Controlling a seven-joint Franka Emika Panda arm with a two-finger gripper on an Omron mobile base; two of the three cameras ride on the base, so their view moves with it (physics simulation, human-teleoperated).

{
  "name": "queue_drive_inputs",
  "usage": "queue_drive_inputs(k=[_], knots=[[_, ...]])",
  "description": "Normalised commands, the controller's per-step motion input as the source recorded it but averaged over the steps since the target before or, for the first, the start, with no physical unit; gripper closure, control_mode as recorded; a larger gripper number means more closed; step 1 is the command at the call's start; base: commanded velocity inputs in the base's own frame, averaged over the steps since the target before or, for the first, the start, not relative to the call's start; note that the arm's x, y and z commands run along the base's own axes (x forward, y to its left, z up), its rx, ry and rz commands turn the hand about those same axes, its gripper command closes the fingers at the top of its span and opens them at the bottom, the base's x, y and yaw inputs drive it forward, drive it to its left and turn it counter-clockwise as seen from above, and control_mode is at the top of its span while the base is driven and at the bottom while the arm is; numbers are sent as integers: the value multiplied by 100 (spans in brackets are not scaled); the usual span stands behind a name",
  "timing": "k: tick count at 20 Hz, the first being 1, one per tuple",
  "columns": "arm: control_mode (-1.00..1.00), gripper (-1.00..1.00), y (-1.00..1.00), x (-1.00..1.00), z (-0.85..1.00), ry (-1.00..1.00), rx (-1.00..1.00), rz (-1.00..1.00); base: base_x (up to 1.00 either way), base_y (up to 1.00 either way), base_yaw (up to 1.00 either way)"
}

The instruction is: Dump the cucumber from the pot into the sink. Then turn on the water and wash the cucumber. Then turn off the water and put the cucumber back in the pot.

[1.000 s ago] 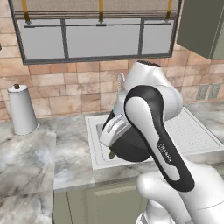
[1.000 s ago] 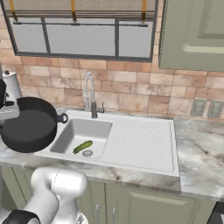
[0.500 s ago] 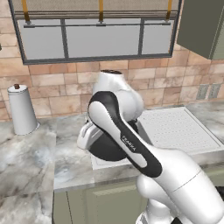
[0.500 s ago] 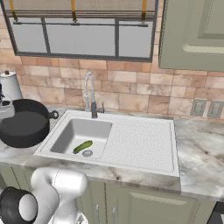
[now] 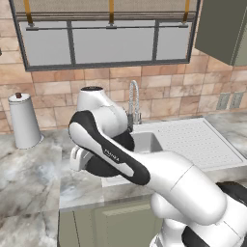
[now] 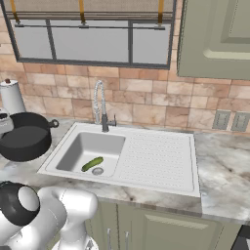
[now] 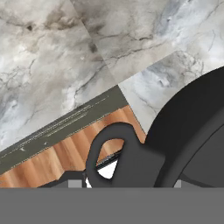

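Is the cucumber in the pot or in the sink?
In the sink. The cucumber lies on the basin floor beside the drain, while the pot sits off to the left over the counter.

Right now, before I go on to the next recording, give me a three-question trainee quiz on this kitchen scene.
1. True or false: the cucumber lies in the basin of the sink, near the drain.
2. Multiple choice: where is the pot? A) in the basin B) to the left of the sink, above the counter C) on the drainboard
3. Fill in: no ___ runs from the faucet.

Key: 1 true; 2 B; 3 water.
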Motion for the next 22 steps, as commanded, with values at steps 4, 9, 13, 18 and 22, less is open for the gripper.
queue_drive_inputs(k=[4, 9, 13, 18, 22], knots=[[-100, 100, 27, 27, -40, 0, -3, 11, 0, 0, 0], [-100, 100, 20, 39, -47, 0, -3, 11, 0, 0, 0], [-100, 100, 18, 40, -43, 0, -3, 9, 0, 0, 0], [-100, 100, 18, 26, -32, 0, -3, 6, 0, 0, 0], [-100, 100, 9, 25, -34, 0, -3, 4, 0, 0, 0]])
